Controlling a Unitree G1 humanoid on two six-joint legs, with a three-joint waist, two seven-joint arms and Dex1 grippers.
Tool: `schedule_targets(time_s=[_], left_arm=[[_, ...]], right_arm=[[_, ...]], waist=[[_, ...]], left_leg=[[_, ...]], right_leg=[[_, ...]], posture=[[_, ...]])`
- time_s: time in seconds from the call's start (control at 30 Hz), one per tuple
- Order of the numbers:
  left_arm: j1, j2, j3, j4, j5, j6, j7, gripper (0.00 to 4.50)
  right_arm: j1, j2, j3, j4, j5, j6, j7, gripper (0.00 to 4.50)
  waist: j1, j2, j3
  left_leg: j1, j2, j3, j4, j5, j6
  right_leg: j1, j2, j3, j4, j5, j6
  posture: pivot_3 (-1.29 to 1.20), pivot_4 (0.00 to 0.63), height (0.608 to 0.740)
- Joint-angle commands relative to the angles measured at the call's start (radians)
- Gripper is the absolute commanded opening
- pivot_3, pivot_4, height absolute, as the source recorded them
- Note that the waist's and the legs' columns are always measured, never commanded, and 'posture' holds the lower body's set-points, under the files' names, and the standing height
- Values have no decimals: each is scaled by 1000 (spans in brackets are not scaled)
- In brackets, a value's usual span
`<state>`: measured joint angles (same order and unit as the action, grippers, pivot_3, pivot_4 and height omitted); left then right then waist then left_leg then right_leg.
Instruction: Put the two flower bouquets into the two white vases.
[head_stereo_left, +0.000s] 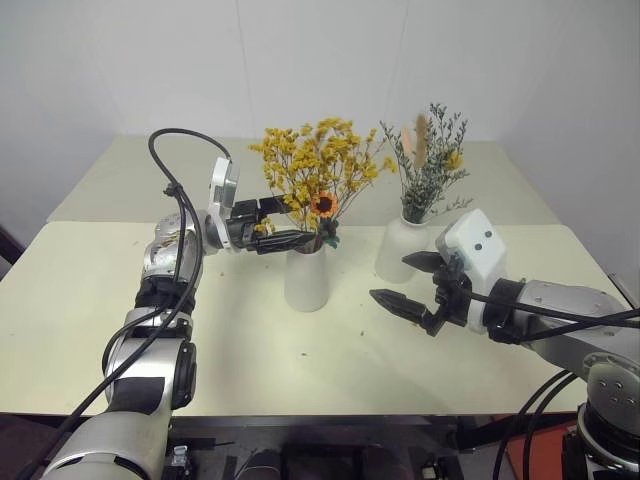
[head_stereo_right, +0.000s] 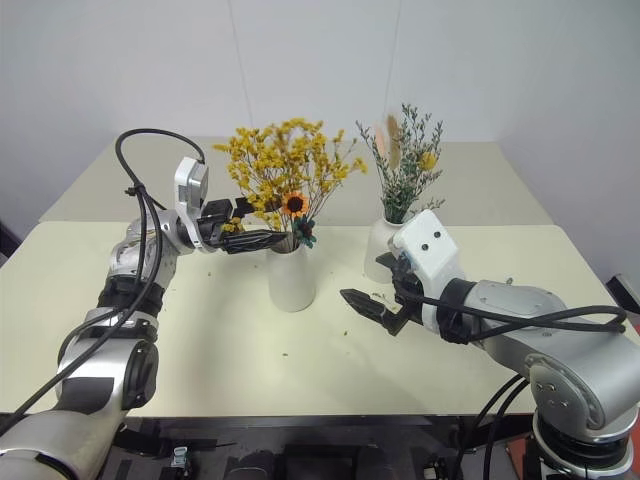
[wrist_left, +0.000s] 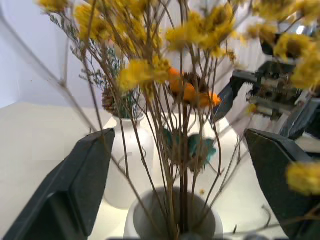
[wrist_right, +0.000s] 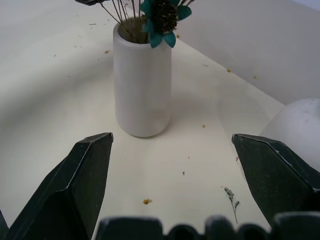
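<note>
A: Where are the flowers?

B: Both bunches stand in vases on the pale desk (head_stereo_left: 90, 300). The yellow bouquet (head_stereo_left: 318, 165), bushy with tiny dried blooms and one orange daisy, sits in the plain tapered vase (head_stereo_left: 306, 277) near the desk's middle. The grey-green sprig bunch (head_stereo_left: 430, 170), with a peach plume, sits in the rounded vase (head_stereo_left: 399, 250), just beside the first, to its right and a little further back.

A: And the left pincer?

B: The left pincer (head_stereo_left: 281, 222) is level with the yellow bouquet's stems just above the vase mouth. Its jaws are released; in the left wrist view the stems rise between the two spread fingers (wrist_left: 82, 175), and neither finger presses on them.

A: The right one?

B: The right pincer (head_stereo_left: 410, 280) hovers above the desk, in front of the rounded vase. Its fingers are spread wide, grasping nothing. A few flower crumbs (wrist_right: 146, 201) lie on the desk.
</note>
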<state>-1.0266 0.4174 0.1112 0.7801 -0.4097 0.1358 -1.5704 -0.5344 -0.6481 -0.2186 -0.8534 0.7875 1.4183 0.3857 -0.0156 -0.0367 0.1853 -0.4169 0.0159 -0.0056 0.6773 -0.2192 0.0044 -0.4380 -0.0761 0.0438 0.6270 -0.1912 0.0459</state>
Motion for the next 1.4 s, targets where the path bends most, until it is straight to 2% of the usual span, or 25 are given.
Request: schedule_targets(time_s=[0.03, 0.17, 0.43, 0.53, 0.73, 0.87, 1.0, 1.17, 1.4], left_arm=[[-3, 20, -3, -13, 15, -39, 3, 4491], [18, 45, -5, -26, 35, -68, 6, 4491], [106, 139, 45, -157, -12, -48, 18, 4491], [157, 196, 84, -274, -72, 22, 12, 4491], [307, 345, 134, -457, -88, 65, 51, 4491], [383, 398, 169, -541, -106, 94, 94, 4491], [480, 431, 201, -679, -159, 161, 131, 4491], [580, 437, 245, -823, -208, 206, 204, 4491], [661, 443, 289, -913, -255, 237, 272, 4491]], right_arm=[[1, -13, -4, -3, -10, -42, -11, 4500], [2, -19, 0, 0, -9, -51, -16, 4500], [19, -38, -16, -9, 6, -60, -16, 4500], [23, -52, -25, -6, 10, -65, -10, 4500], [102, -117, -82, 10, 6, -107, 34, 4500], [201, -197, -162, 50, -9, -184, 113, 4500], [310, -307, -288, 131, -20, -294, 268, 4500], [392, -406, -306, 239, -127, -457, 364, 4500], [474, -485, -380, 294, -117, -531, 549, 4500]], waist=[[0, 0, 0], [-1, 0, 0], [-2, 0, 0], [-3, 0, 0], [-2, 0, 0], [6, 0, 0], [6, 0, 0], [0, 0, 0], [1, 0, 0]], left_leg=[[0, 0, 0, 0, 0, 0], [0, 0, 0, 0, 0, 0], [0, 1, 0, 0, 0, 0], [0, 1, 0, 0, 0, 0], [1, 1, 0, 0, 0, 0], [1, 1, 0, 0, 0, 0], [1, 1, 1, 0, 0, 0], [2, 3, 3, 0, 0, 0], [3, 3, 4, -1, 0, 0]], right_leg=[[0, 0, 0, 0, 0, 0], [0, 0, 0, 0, 0, 0], [0, 0, 0, 0, 0, 0], [0, 0, 0, 0, 0, 0], [0, 0, 0, 0, 0, 0], [1, 0, -1, -1, -3, 4], [2, -1, 0, -3, -4, 5], [2, 0, 0, -3, -5, 5], [2, 1, 1, -2, -6, 5]], posture=[[0, 150, 740], [0, 150, 740], [0, 150, 740], [0, 150, 740], [0, 150, 740], [0, 150, 740], [0, 150, 740], [0, 150, 740], [0, 150, 740]])
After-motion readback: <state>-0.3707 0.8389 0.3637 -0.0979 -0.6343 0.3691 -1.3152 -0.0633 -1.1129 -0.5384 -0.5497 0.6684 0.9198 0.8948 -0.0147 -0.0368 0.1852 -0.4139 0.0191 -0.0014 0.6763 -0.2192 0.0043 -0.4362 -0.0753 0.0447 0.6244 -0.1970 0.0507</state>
